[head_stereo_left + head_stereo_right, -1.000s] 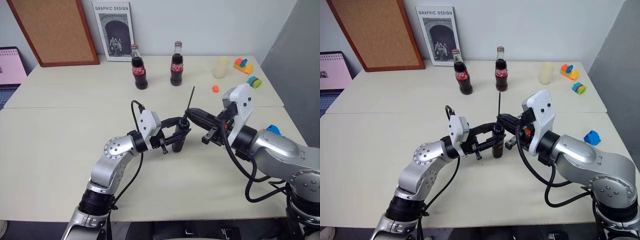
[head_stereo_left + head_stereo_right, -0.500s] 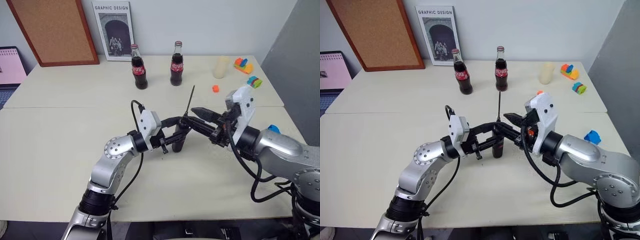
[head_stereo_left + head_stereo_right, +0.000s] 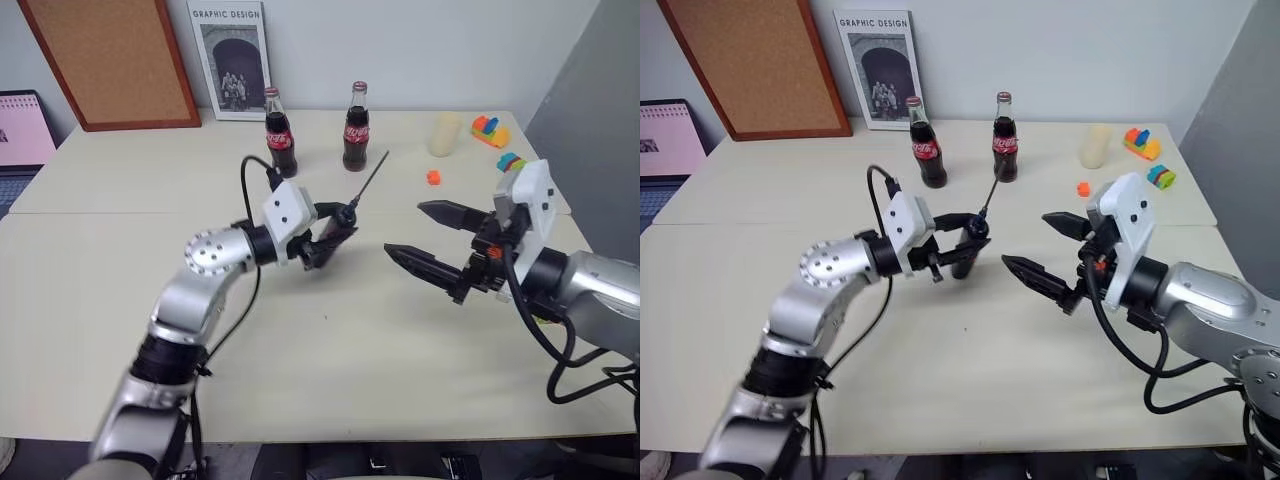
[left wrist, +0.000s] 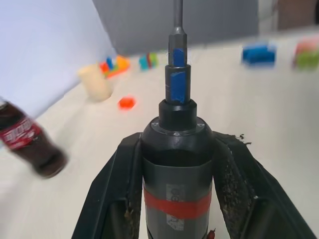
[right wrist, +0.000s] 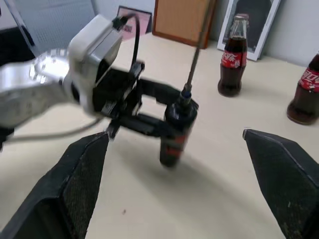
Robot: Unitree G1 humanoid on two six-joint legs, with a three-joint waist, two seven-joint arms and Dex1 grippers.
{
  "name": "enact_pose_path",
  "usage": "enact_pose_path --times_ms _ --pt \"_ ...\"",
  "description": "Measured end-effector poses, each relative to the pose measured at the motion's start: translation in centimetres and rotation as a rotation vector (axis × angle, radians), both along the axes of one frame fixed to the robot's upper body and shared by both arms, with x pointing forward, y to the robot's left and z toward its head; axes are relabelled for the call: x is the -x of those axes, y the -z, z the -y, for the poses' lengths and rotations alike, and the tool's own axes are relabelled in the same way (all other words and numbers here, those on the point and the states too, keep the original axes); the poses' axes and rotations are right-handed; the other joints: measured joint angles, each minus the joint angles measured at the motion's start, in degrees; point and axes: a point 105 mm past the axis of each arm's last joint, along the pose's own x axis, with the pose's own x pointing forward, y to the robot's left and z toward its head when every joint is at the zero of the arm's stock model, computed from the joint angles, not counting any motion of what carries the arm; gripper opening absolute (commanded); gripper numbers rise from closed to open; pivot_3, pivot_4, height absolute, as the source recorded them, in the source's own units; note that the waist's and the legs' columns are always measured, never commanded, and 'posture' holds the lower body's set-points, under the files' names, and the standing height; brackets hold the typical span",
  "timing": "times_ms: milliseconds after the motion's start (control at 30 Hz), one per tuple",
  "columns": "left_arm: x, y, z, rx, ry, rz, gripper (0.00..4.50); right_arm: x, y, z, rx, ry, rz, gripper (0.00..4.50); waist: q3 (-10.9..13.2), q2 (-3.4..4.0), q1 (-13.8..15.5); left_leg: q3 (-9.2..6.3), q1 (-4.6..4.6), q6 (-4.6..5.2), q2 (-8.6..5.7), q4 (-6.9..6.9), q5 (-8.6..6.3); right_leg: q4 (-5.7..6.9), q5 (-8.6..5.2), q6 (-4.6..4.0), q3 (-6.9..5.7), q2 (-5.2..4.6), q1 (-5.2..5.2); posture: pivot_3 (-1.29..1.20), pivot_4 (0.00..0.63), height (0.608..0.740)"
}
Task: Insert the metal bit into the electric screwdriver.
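I had the left gripper (image 3: 335,232) clamped on the electric screwdriver (image 3: 966,250), its fingers (image 4: 112,184) pressed on either side of the body at the red band. The metal bit (image 3: 368,180) stood in the tool's bluish tip, its long axis carrying on up and away from that hand, tilted toward the bottles. My right gripper (image 3: 432,240) hung apart from both, off to the tool's right side, its jaws spread wide and holding nothing. I judged the bit seated, so the left hand, the nearer one, had the next move
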Motion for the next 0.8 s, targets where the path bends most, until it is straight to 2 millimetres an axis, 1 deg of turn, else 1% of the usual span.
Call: enact_pose_path --times_ms 33,67,167,267,367,500,533,600,633,700,800 --pt "-0.4 0.5 -0.3 -0.092 0.009 0.014 1.62 0.3 0.1 0.3 0.023 -0.005 0.008 4.50 0.0 0.00 0.1 0.00 -0.03 0.00 0.00 0.00 0.00 -0.05 -0.01 0.00 -0.04 0.00 0.00 0.00 0.150 0.740" --pt "-0.5 0.8 -0.4 -0.147 0.027 0.026 1.62 0.5 0.3 0.5 0.046 -0.011 0.009 4.50 0.0 0.00 0.1 0.01 -0.07 0.00 0.01 -0.01 0.00 -0.13 -0.01 0.00 -0.04 0.00 0.00 0.00 0.150 0.740" --pt "-0.8 1.8 0.4 -0.353 0.134 0.061 1.62 1.2 0.3 1.4 0.116 -0.032 0.028 4.50 0.0 0.01 0.3 0.02 -0.10 0.00 0.02 -0.01 0.00 -0.31 0.02 0.04 -0.05 -0.02 0.06 0.00 0.150 0.740" --pt "-1.2 3.8 1.2 -0.540 0.239 0.075 1.62 1.4 0.3 2.3 0.206 -0.024 0.052 4.50 0.0 0.02 0.0 0.15 -0.02 0.02 0.00 0.00 -0.01 -0.34 0.06 0.09 0.07 -0.02 0.10 0.00 0.150 0.740" --pt "-1.7 6.0 2.4 -0.639 0.303 0.060 1.62 1.4 1.0 2.8 0.267 -0.017 0.045 4.50 0.0 0.02 -0.2 0.20 -0.02 0.03 -0.02 0.01 -0.01 -0.33 0.14 0.08 0.08 0.12 0.10 0.00 0.150 0.740" --pt "-2.5 8.2 3.0 -0.749 0.347 0.050 1.62 1.1 1.8 3.0 0.319 0.002 0.050 4.50 0.0 0.01 -0.4 0.18 -0.04 0.03 0.14 -0.04 -0.01 -0.27 0.16 0.03 0.13 0.45 0.06 0.00 0.150 0.740" --pt "-2.6 8.2 3.2 -0.756 0.357 0.061 1.97 1.0 2.0 3.0 0.329 0.005 0.053 4.50 0.0 0.02 -0.2 0.14 -0.01 0.02 0.16 -0.03 -0.01 -0.25 0.16 0.03 0.08 0.48 0.07 0.00 0.150 0.740" --pt "-2.8 8.2 3.5 -0.764 0.368 0.069 2.37 1.1 2.4 2.8 0.346 -0.001 0.049 4.50 0.0 0.02 0.0 0.12 0.02 0.02 0.10 0.02 -0.01 -0.24 0.17 0.04 0.05 0.57 0.08 0.00 0.150 0.740" --pt "-2.8 8.2 3.7 -0.765 0.374 0.073 2.49 1.4 2.8 2.6 0.351 -0.012 0.036 4.50 0.0 0.02 0.1 0.12 0.02 0.02 0.08 0.07 -0.01 -0.24 0.19 0.08 0.06 0.55 0.12 0.00 0.150 0.740" --pt "-3.0 8.1 3.7 -0.767 0.373 0.083 2.93 1.6 3.4 2.5 0.362 -0.023 0.018 4.50 0.0 0.01 0.0 0.21 0.00 0.02 0.07 0.11 -0.01 -0.28 0.26 0.20 0.15 0.54 0.13 0.00 0.150 0.740" --pt "-3.1 7.8 3.7 -0.759 0.362 0.086 3.66 1.5 3.7 2.6 0.381 -0.023 0.016 4.50 0.0 0.01 -0.1 0.33 0.01 0.02 0.07 0.11 -0.01 -0.29 0.28 0.22 0.25 0.53 0.13 0.00 0.150 0.740"
